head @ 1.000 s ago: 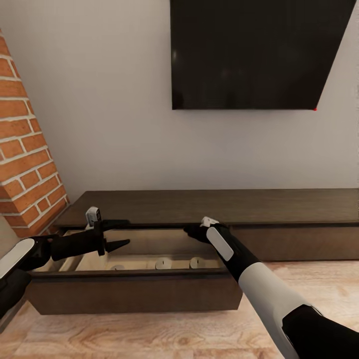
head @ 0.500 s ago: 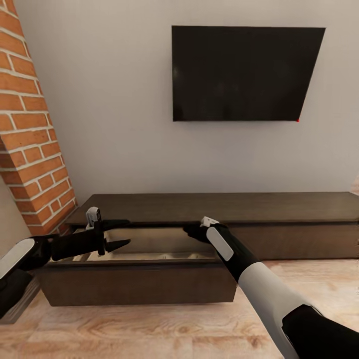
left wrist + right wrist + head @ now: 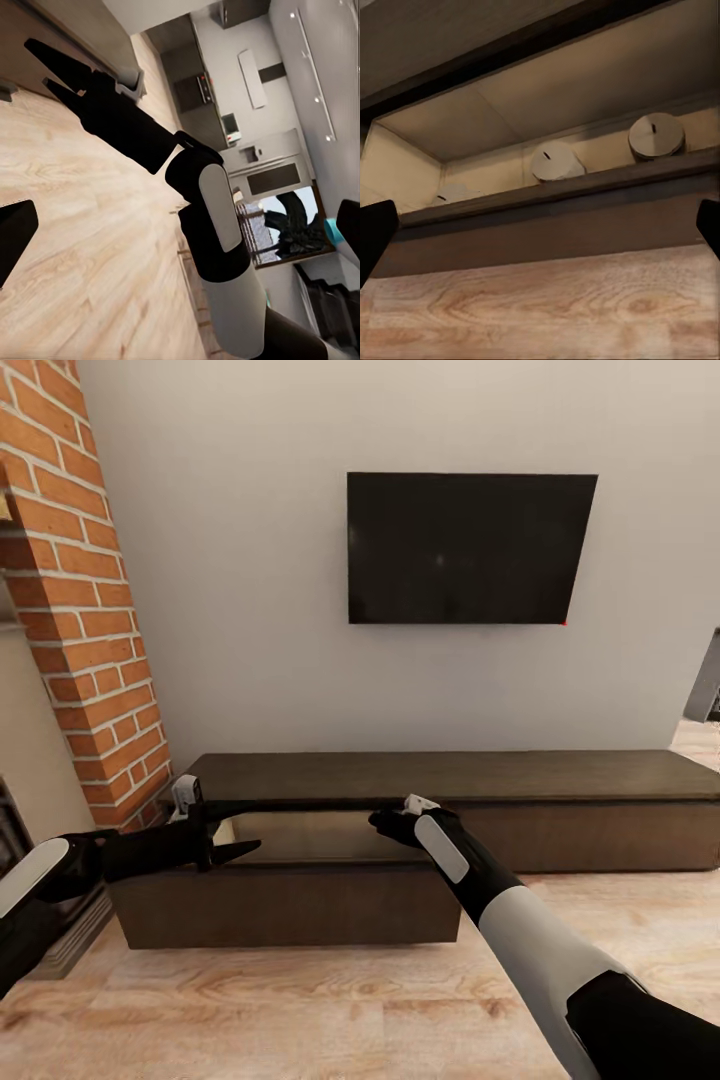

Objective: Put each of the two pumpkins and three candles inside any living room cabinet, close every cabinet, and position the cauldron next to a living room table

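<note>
The cabinet [image 3: 450,780] runs along the far wall under a dark wall-mounted screen [image 3: 465,548], with a brick column [image 3: 85,600] at its left end. Its left drawer [image 3: 285,905] stands pulled out toward the robot. The right wrist view looks over the drawer's front edge and shows three candles [image 3: 553,162] lying in a row on the pale wood floor inside, near the drawer's front wall. No pumpkins or cauldron can be seen here.

The left gripper [image 3: 235,830] hovers in front of the drawer, its fingers spread and holding nothing. The right gripper [image 3: 385,822] hangs in front of the drawer — its fingers appear spread in the wrist view, the tips dark at both edges, and nothing sits between them.

The step in hand is probably either fetching the pumpkins or closing this drawer. To close it well, a flat push should land on the middle of the drawer front, square to the wall, so it slides straight — an off-centre shove could skew it or leave a gap.
</note>
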